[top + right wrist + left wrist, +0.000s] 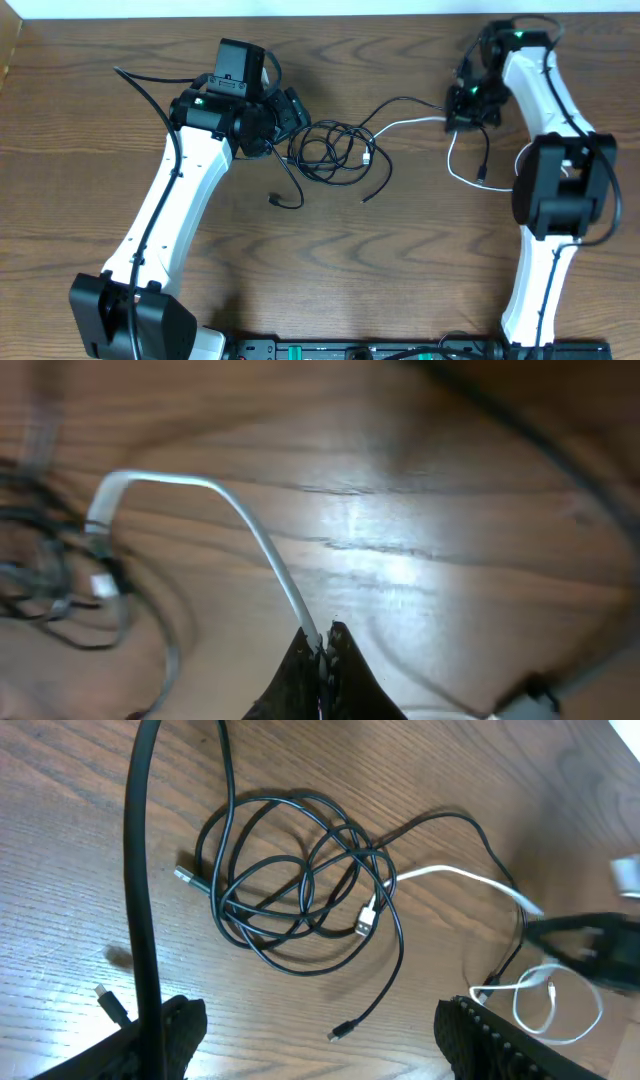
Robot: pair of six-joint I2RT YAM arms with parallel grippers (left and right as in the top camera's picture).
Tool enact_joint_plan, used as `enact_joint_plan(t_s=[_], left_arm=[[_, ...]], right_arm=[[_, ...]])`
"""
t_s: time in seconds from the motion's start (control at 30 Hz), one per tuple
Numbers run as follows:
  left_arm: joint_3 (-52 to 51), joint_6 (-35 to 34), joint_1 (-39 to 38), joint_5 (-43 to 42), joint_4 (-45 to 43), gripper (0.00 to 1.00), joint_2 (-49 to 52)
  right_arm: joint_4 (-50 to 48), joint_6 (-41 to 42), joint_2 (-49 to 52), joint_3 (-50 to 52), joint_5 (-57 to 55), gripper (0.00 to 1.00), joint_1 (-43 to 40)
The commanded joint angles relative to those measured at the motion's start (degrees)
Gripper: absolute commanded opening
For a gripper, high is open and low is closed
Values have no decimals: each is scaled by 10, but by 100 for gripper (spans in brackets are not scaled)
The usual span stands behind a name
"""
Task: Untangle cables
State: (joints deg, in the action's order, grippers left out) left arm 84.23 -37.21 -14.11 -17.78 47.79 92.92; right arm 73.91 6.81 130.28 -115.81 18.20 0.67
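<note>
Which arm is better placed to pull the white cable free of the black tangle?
Right. The right gripper is shut on the white cable, apart from the black tangle. The left gripper hangs open above that tangle, holding nothing.

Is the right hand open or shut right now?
Shut: the right hand pinches the white cable, no gap showing in its wrist view.

I see bare table across the lower middle of the overhead view, so there is room to pass. The black cable pile blocks the upper middle. The white cable stretches right from it, barring the way.
</note>
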Motion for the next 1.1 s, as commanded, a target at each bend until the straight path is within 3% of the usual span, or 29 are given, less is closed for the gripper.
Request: enact_joint_plan(t_s=[0.0, 0.13, 0.3, 0.53, 0.63, 0.77, 0.83, 1.07], left_arm=[[4, 12, 0, 10, 2, 79, 7], [4, 12, 0, 10, 2, 79, 7], [4, 12, 0, 10, 1, 79, 7], [4, 12, -1, 7, -9, 79, 7], [4, 50, -6, -22, -31, 85, 7], [4, 90, -34, -38, -78, 89, 16], [4, 101, -55, -37, -106, 89, 28], [4, 65, -127, -3, -198, 89, 122]], right_arm=[[-5, -4, -134, -43, 2, 1, -19], [-34, 9, -285, -46, -8, 1, -61], [-71, 22, -389, -46, -33, 1, -116], [-46, 1, -398, -41, -26, 1, -118], [-27, -18, -372, -40, -24, 2, -102], [-21, -22, -338, -40, -24, 22, -92], [-19, -22, -327, -40, -24, 27, -92], [-18, -35, -309, -40, -24, 53, -92]])
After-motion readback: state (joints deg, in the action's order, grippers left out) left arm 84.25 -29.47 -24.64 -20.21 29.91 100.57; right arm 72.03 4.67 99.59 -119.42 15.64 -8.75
